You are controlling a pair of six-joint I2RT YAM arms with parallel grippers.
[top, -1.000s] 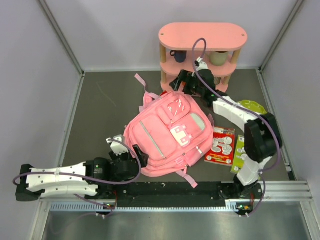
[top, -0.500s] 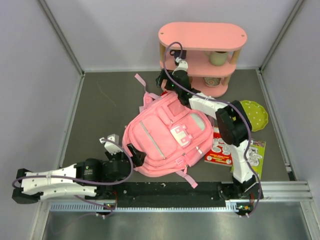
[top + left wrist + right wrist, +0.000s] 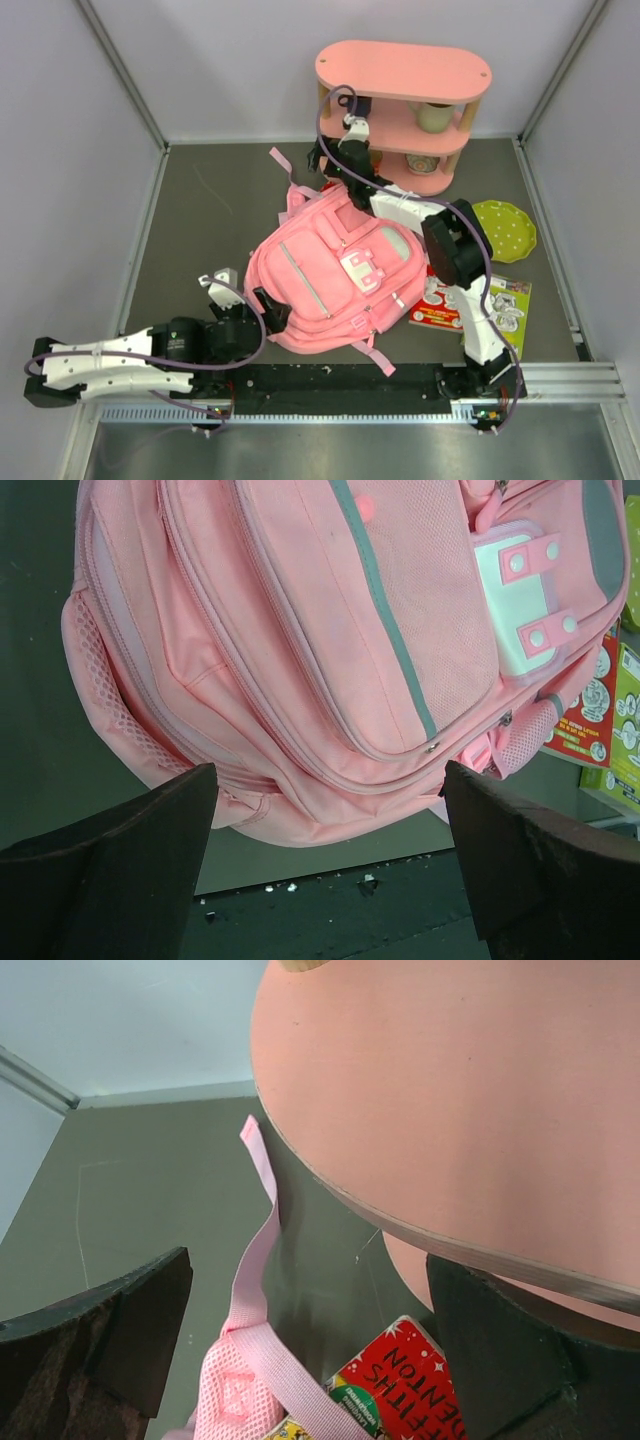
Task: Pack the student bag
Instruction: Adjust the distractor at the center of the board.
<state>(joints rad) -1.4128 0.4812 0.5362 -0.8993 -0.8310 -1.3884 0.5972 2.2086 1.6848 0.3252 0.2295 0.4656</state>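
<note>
The student bag (image 3: pixel 335 270), a soft pink backpack with a white-pink emblem, lies flat in the middle of the table. It fills the left wrist view (image 3: pixel 330 650). My left gripper (image 3: pixel 245 295) sits at the bag's near-left corner, open (image 3: pixel 325 880), with the bag's near edge showing between its fingers. My right gripper (image 3: pixel 330 155) hangs beyond the bag's top, beside the left end of the pink shelf, and is open (image 3: pixel 305 1350). Below it lie a pink strap (image 3: pixel 262 1240) of the bag and a red book (image 3: pixel 410 1390); it touches neither.
The rigid pink three-tier shelf (image 3: pixel 405 70) stands at the back with a cup (image 3: pixel 435 115) on its middle tier. A green dotted plate (image 3: pixel 505 228), a red booklet (image 3: pixel 440 305) and a green booklet (image 3: pixel 508 300) lie right of the bag. Grey walls enclose the table.
My right arm swung left from the shelf's front to its left end, above the bag's top strap. My left arm barely moved. Both grippers stayed open.
</note>
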